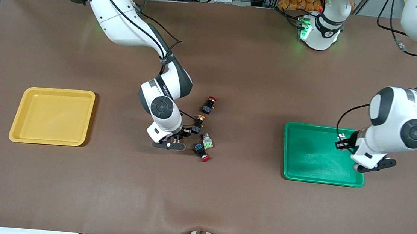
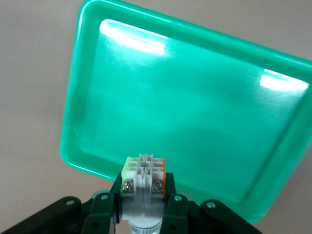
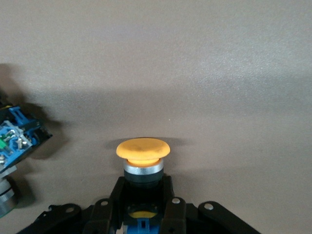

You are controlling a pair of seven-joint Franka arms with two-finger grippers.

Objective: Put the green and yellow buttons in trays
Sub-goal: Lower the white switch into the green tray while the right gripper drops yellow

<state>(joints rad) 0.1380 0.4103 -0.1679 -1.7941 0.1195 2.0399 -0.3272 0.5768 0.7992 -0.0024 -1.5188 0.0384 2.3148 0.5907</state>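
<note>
My right gripper [image 1: 191,130] is shut on the black-blue body of a yellow-capped button [image 1: 199,119], low at the table in the button cluster; the right wrist view shows the gripper [image 3: 143,197] and the cap [image 3: 143,148] between the fingers. My left gripper [image 1: 342,143] is shut on a whitish button [image 1: 341,137] with green and orange sides, over the green tray [image 1: 314,160] near its edge; the left wrist view shows this gripper [image 2: 144,197], the button [image 2: 144,171] and the tray [image 2: 195,112]. A whitish-silver button with a green block [image 1: 207,141] lies in the cluster. The yellow tray [image 1: 53,118] holds nothing.
Two red-capped black switches lie by the cluster, one [image 1: 209,104] farther from the front camera, one [image 1: 202,152] nearer. A blue-bodied switch [image 3: 14,139] shows at the edge of the right wrist view. Brown mat [image 1: 201,199] covers the table.
</note>
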